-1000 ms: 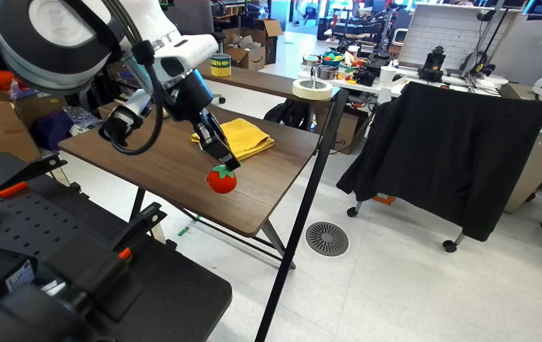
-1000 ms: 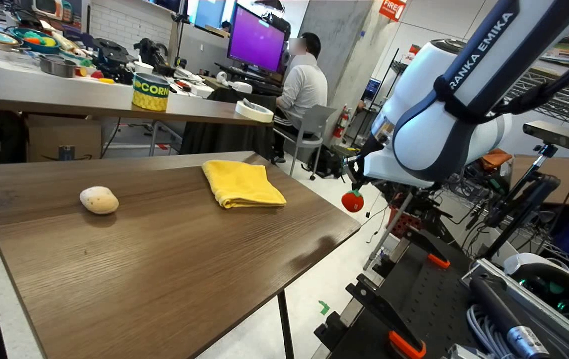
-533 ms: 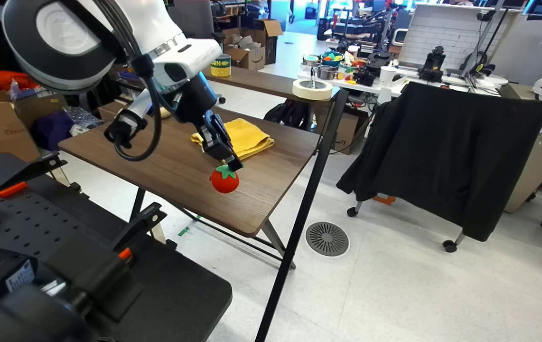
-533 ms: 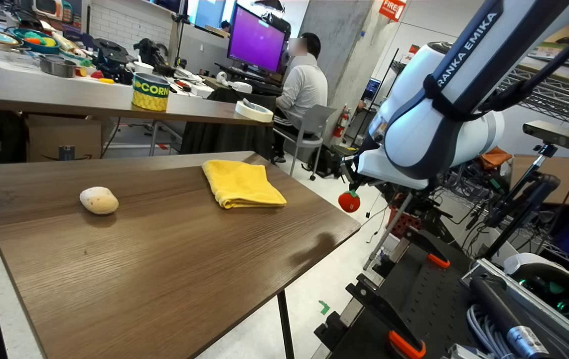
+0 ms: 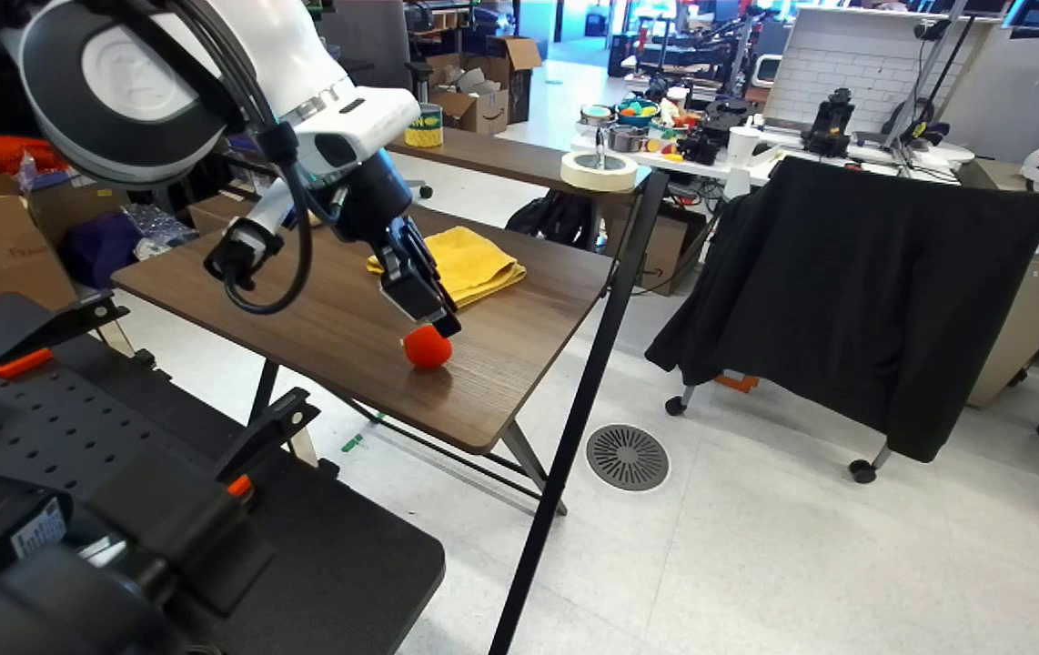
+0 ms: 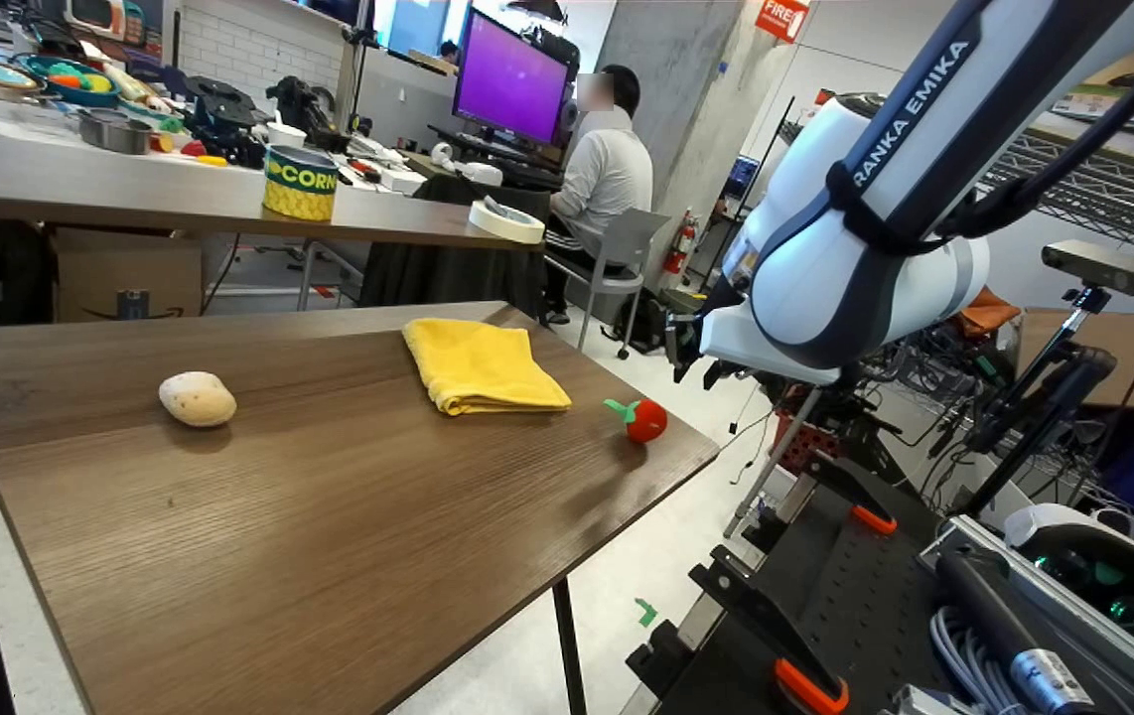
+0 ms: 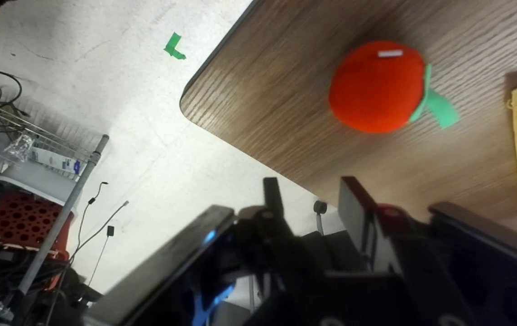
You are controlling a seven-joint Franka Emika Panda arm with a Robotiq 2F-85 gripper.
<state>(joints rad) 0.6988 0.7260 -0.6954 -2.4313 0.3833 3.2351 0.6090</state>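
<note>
A brown table (image 6: 329, 536) fills the left and near part of an exterior view. A white and dark arm (image 6: 845, 268) slants down from the upper right, its wrist end close to the table's right corner. A black cart (image 6: 865, 596), its top dotted with holes, stands at the near right. Beyond the table, a raised brown shelf (image 6: 130, 194) runs across from the far left. Farther back, a seated person (image 6: 610, 164) in a pale top, face blurred, is turned toward a purple monitor (image 6: 512, 79). A folded yellow cloth (image 6: 483, 367) lies on the table's far side, right of its middle. The gripper (image 7: 309, 183) points downward; in the wrist view its fingers (image 7: 273, 194) stand spread, with a wide gap between them. On the shelf are a yellow and green corn can (image 6: 299, 184) and, to its right, a roll of tape (image 6: 507, 226) lying flat. The tomato (image 6: 645, 421), red with a green leafy top, lies on the table near its right corner, tipped so the leaves point left toward the cloth. The spread fingers are apart from it, above and to its right. A pale potato (image 6: 198, 399) rests at the table's far left, well apart from the tomato.
</note>
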